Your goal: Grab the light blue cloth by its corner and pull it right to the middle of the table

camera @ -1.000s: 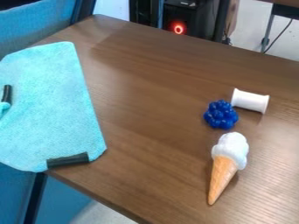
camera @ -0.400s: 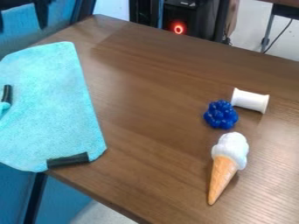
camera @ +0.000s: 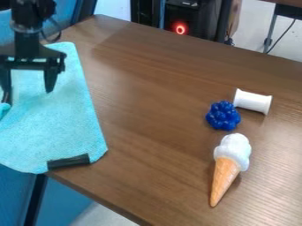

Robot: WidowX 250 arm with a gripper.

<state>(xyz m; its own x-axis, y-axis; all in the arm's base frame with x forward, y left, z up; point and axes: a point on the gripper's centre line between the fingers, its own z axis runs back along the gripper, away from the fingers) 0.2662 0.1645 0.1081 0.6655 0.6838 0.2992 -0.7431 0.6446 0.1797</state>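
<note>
Camera view: hangs with gripper (camera: pixel 28 87) wide open and empty over cloth (camera: pixel 56 128) at table's (camera: pixel 150 92) left edge; could snag cloth if lowered too far.

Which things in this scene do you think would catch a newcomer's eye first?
Probably the big turquoise cloth on the table's left side, with the black gripper hanging over its upper part, fingers apart. Next would come the toy ice cream cone lying at lower right, and just above it the glossy blue cluster, beside a white spool.
</note>
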